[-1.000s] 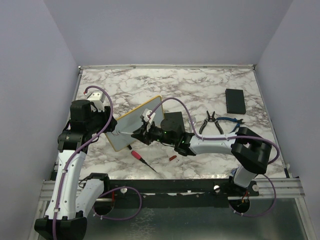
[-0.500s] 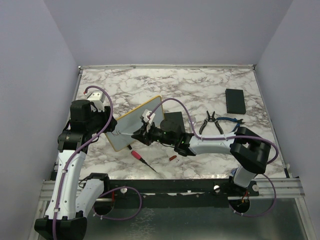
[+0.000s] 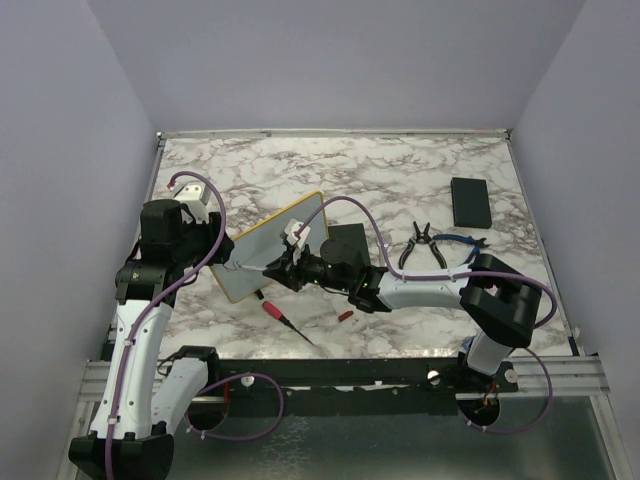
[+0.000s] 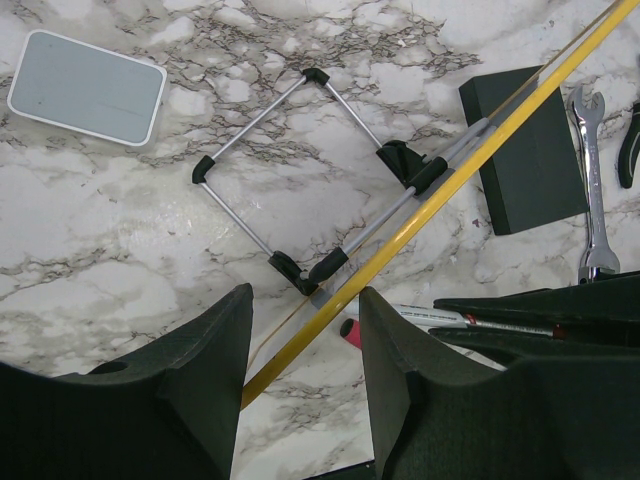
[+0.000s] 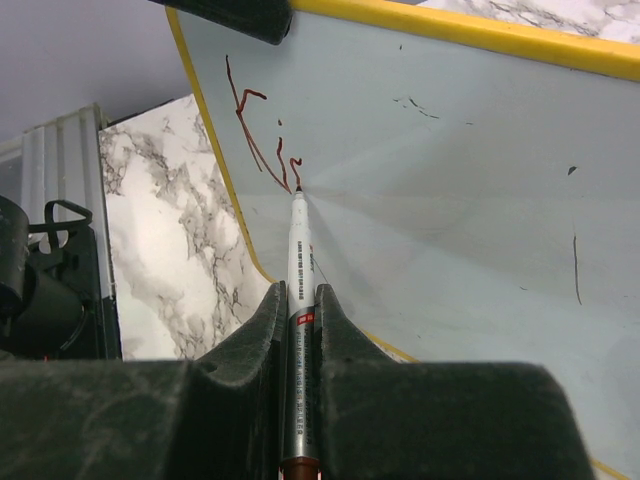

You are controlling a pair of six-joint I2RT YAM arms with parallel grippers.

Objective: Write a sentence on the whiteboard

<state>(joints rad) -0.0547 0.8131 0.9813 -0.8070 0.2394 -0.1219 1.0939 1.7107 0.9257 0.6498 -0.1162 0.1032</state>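
The whiteboard point(image 3: 278, 245), pale grey with a yellow frame, stands tilted up off the table. My left gripper point(image 3: 224, 264) is part open around its lower left corner; the left wrist view shows the yellow edge point(image 4: 420, 215) running between the fingers point(image 4: 205, 375). My right gripper point(image 5: 297, 295) is shut on a white marker point(image 5: 298, 255), whose tip touches the board's face point(image 5: 430, 190). Of the sentence point(image 5: 255, 125), only a few dark red strokes show near the left edge, ending at the marker tip.
A folded metal stand point(image 4: 290, 165) and a small pale slab point(image 4: 85, 85) lie under the board. A black block point(image 4: 525, 150), a wrench point(image 4: 590, 180), pliers point(image 3: 420, 245), a black slab point(image 3: 470, 200), a red screwdriver point(image 3: 285, 320) and a red cap point(image 3: 344, 316) lie around.
My right gripper has barely moved with the marker on the board. The left arm and the board have stayed put.
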